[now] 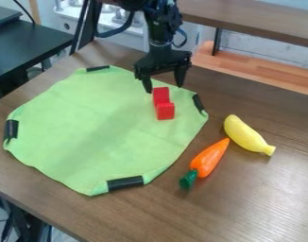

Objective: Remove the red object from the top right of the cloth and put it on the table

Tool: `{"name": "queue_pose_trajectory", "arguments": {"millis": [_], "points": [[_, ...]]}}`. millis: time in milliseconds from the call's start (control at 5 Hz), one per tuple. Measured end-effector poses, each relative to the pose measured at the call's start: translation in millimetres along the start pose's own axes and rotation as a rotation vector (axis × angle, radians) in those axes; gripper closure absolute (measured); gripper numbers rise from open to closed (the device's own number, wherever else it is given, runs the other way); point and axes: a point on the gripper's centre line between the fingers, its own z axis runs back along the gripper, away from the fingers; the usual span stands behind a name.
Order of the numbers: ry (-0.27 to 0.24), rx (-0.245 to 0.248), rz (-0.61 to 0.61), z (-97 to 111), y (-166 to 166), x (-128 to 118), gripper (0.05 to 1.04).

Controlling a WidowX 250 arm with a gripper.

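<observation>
Your black gripper (164, 87): jaws apart; near them, red, blocky plastic object (164, 108) on green fabric cloth (87, 125). Grasp, removal, placing left.

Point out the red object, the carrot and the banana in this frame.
Red object (165, 112): camera view, on its lower block-shaped part.
Carrot (209, 158): camera view, on its orange body.
Banana (245, 134): camera view, on the middle of its body.
</observation>
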Motion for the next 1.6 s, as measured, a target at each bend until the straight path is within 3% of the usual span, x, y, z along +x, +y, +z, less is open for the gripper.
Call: {"name": "queue_pose_trajectory", "arguments": {"millis": [200, 400, 600, 800, 1000, 1400, 1600], "points": [[0.011, 0.042, -0.002, -7.8, 4.8, -0.3, 0.41], [0.013, 0.065, 0.006, -7.6, 8.4, -0.6, 0.562], [0.028, 0.099, 0.011, -6.5, 12.5, -3.4, 0.563], [0.055, 0.085, 0.003, -5.1, 9.5, -6.5, 0.563], [0.075, 0.037, 0.024, 8.3, -8.3, -3.6, 0.562], [0.035, -0.068, 0.065, 51.5, -77.9, 0.6, 0.562], [0.029, -0.042, 0.066, 26.8, -94.5, -7.3, 0.562]]}}
